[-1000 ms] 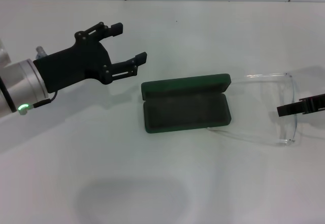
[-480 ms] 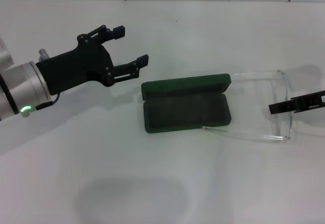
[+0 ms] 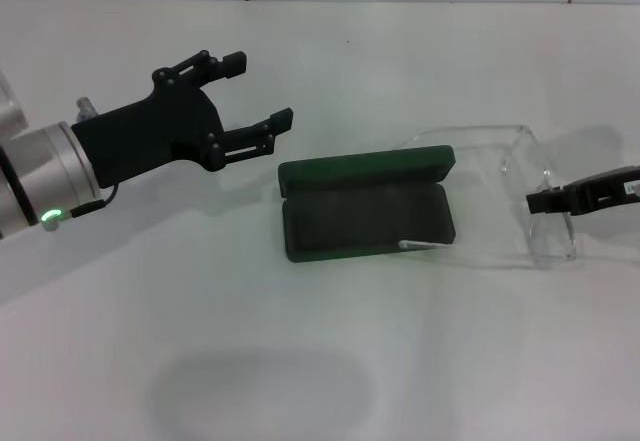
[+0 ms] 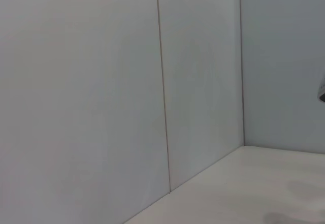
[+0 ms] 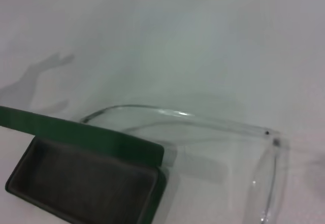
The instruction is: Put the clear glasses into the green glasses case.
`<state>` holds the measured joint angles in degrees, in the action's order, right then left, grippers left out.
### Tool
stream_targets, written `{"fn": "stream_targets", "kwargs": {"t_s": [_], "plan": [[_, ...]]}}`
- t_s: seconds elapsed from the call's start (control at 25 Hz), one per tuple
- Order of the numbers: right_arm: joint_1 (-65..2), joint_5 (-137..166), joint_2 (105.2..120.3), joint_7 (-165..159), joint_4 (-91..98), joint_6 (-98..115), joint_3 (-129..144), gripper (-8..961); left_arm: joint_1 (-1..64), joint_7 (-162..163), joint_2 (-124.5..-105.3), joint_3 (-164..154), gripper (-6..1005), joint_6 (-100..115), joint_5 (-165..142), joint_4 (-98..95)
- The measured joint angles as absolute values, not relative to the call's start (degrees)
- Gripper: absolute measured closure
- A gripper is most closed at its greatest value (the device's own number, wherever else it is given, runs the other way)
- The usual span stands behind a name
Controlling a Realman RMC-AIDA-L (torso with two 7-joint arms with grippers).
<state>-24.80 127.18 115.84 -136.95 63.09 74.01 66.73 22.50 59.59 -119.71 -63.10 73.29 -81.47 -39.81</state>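
**Glasses carried to the open case**

The right gripper [image 3: 545, 202] pinches the clear glasses [image 3: 500, 196] by the bridge, arms pointing at the green glasses case [image 3: 365, 216], one tip over its tray. The left gripper [image 3: 262, 96] hovers spread wide, idle.

clear glasses [image 3: 520, 196]: glossy transparent plastic | green glasses case [image 3: 365, 216]: matt shell (dull grey lining)

Just a pale grey wall [image 4: 101, 92] here, split by thin vertical seams [image 4: 163, 97] — a second panel meets it at a corner — above a strip of white table surface [image 4: 264, 183] (faint shadows darken it near one edge).
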Motion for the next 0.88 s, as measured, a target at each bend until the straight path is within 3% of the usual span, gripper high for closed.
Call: {"fn": "stream_targets", "kwargs": {"t_s": [0.4,0.88], "plan": [[-24.66,125.26,115.82,-131.26,61.40,71.27,66.63,799,22.92,59.29,-119.70,-63.11,117,72.61,-81.35,-39.73],[-20.62,115.63,115.48,-116.44,61.59,72.34,58.69,820,22.38,52.13,-119.82,-63.65,120,75.14,-66.41,-30.14]]}}
